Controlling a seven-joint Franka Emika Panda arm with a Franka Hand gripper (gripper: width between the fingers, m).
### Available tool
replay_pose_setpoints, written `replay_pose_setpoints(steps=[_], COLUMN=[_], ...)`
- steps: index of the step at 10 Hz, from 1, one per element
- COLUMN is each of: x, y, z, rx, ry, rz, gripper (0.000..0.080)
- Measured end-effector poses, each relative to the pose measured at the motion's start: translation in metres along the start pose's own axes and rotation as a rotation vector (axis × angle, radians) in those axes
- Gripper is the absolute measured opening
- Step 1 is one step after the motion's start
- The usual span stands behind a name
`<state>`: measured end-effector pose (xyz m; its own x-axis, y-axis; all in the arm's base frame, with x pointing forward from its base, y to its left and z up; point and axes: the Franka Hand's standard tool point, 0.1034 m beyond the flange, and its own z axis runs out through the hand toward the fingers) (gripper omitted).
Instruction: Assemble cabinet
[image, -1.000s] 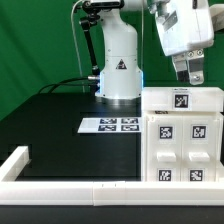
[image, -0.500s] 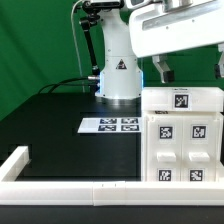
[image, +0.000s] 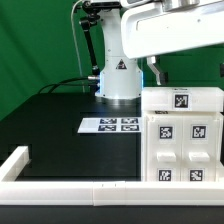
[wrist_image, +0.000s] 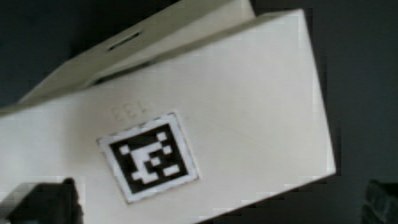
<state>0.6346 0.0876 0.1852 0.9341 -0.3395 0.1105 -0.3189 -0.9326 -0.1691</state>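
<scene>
- Exterior view, far left and bottom of the frame: a long low white border rail runs along the lower edge of the black table and turns up at the lower left corner.
- Centre of the frame: the marker board, a flat strip of printed tags, lies on the table just in front of the robot's white base.
- Right side: the cabinet stands at the lower right, white, its tagged fronts facing the camera and one tag on its top panel.
- Upper right: the arm's white housing fills the top of the frame; the gripper hangs just above the middle of the cabinet's top. Only one dark finger shows clearly, but the fingers are spread.
- Wrist view: the cabinet's white top panel with its black-and-white tag fills the frame, tilted; dark fingertips show blurred at the lower corners.
</scene>
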Motion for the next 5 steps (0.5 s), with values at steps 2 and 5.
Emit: replay_pose_setpoints(steps=[2,5], x=[0.0003,-0.0038], y=[0.0000,0.0044], z=[-0.0001,0.0023], rx=[-0.014,-0.033], ry=[0.004,-0.032], rz=[-0.295,-0.659], gripper=[0.0797,0.0797])
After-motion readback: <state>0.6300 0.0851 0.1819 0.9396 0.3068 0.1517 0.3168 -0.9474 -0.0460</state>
